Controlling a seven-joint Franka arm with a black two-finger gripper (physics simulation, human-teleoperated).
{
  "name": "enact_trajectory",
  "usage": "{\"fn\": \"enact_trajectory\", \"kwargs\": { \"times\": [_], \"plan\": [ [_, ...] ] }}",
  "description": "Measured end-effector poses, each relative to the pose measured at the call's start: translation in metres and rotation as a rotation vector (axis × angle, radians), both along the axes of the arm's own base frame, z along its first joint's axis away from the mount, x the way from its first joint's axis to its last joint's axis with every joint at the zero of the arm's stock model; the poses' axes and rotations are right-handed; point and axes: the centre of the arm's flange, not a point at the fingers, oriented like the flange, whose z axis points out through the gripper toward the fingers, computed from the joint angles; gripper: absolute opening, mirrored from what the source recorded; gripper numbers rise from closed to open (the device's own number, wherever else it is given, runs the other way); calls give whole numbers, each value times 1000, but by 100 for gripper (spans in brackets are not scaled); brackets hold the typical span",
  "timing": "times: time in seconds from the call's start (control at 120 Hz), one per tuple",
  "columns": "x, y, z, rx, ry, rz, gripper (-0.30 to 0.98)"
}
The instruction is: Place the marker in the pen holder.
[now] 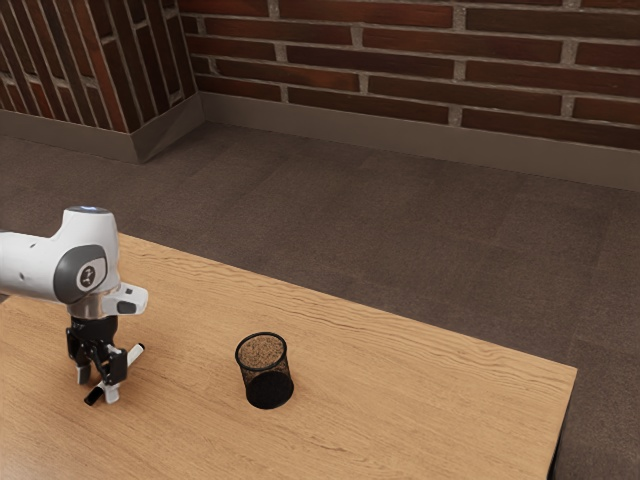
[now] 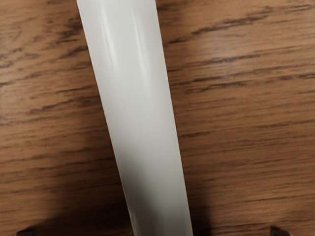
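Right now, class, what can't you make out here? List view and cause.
Middle of the marker: exterior view, partly behind the jaws.
Its ends: wrist view, cut off by upper and lower edges.
Base of the arm: exterior view, cut off by its left edge.
Near side of the table: exterior view, cut off below.

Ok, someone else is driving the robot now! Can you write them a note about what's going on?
Gripper: open, one finger on each side of the marker, not closed on it.
Marker: on the wooden table, under my hand.
Mesh pen holder: upright, off to one side.
Done: gripper lined up at marker.
Left: grip, lift, carry, drop it in.
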Motion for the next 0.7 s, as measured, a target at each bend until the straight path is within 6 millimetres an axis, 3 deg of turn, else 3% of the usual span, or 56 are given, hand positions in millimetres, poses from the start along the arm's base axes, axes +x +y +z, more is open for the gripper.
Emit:
{"fn": "enact_trajectory", "kwargs": {
  "times": [0.433, 0.525, 0.633, 0.7],
  "plan": [
    [2, -5, 4, -63, -14, 7, 78],
    [2, -7, 6, -84, -17, -6, 78],
    [3, -12, 9, -96, -15, -34, 64],
    [2, -11, 9, -99, -10, -41, 64]
  ]
}}
